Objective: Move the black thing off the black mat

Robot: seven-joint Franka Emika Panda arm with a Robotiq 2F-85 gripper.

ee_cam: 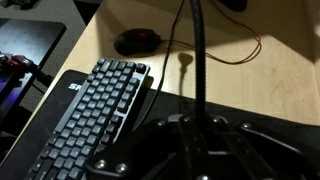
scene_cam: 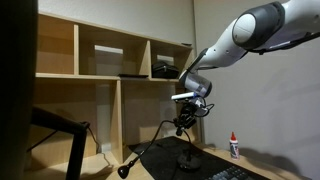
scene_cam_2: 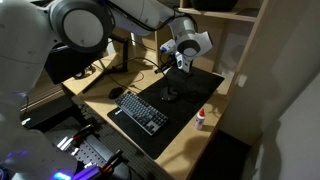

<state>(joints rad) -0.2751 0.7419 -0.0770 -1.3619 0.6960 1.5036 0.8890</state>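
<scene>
The black thing stands with its stubby base [scene_cam_2: 172, 95] on the black mat [scene_cam_2: 195, 105]. Its thin neck arcs up and over to a small head [scene_cam: 125, 170] in an exterior view. My gripper [scene_cam: 183, 122] hangs above the base, and it also shows in an exterior view [scene_cam_2: 180, 62]. In the wrist view the neck [ee_cam: 200, 60] runs straight into the gap between my dark fingers [ee_cam: 198, 135], which look shut around it. The mat [ee_cam: 290, 135] shows below.
A black keyboard [scene_cam_2: 140, 108] lies on the mat's near part and shows in the wrist view [ee_cam: 95, 110]. A dark mouse [ee_cam: 137, 42] sits on the bare wood beyond it. A small white bottle [scene_cam_2: 201, 118] stands by the mat's edge. Wooden shelves [scene_cam: 110, 70] rise behind.
</scene>
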